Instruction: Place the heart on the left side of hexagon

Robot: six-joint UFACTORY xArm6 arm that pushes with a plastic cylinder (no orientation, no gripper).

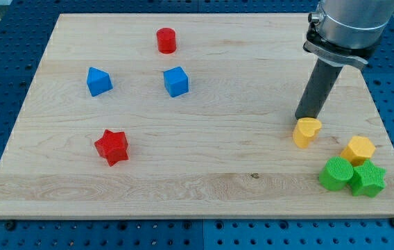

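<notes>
The yellow heart lies on the wooden board at the view's right. The yellow hexagon lies to its right and a little lower, apart from it. My tip stands just above the heart's top edge, touching it or nearly so. The rod rises up and to the right from there.
A green cylinder and a green star sit just below the hexagon near the board's bottom right corner. A red star, a blue triangular block, a blue cube and a red cylinder lie on the left half.
</notes>
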